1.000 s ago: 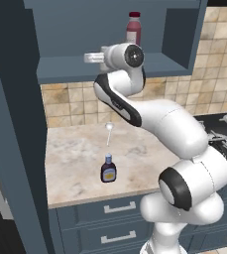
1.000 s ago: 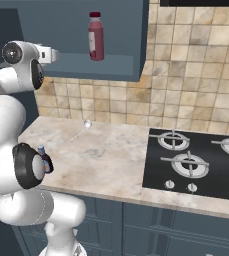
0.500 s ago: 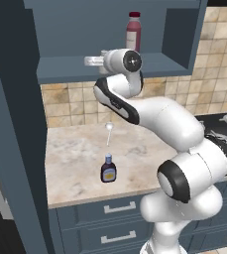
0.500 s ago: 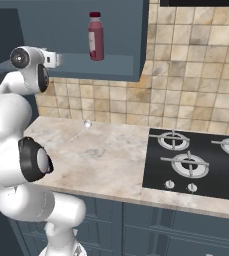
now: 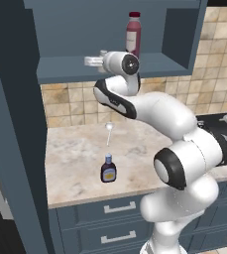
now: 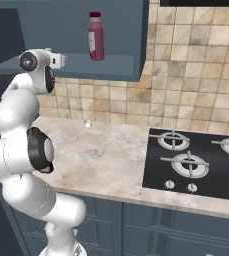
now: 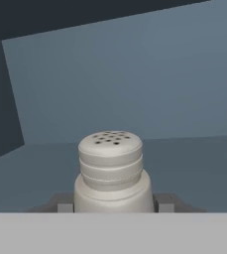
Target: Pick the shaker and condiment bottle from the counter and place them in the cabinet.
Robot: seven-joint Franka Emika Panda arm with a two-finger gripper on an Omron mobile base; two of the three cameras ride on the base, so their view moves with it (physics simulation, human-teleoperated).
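My gripper (image 7: pixel 113 204) is shut on the shaker (image 7: pixel 110 171), a pale grey cylinder with a holed cap, and its fingertips (image 7: pixel 64 203) press on both sides. The hand reaches into the open cabinet (image 5: pixel 159 63) just over its shelf. From the left base view the gripper (image 5: pixel 90 61) points left at shelf height, and from the right the gripper (image 6: pixel 62 60) points right. Whether the shaker rests on the shelf I cannot tell. The condiment bottle (image 5: pixel 108 169), dark brown with a blue cap and yellow label, stands upright on the counter (image 5: pixel 75 149) near its front edge, well below the hand.
A tall red bottle (image 5: pixel 133 32) with a white label stands on the cabinet shelf to the right of my hand, also seen as the red bottle (image 6: pixel 96 36). A small pale ball on a thin stem (image 5: pixel 109 127) sits on the counter. A black stove (image 6: pixel 196 160) lies to the right.
The hand has sunk slightly toward the shelf with the shaker still gripped. The condiment bottle has not moved.
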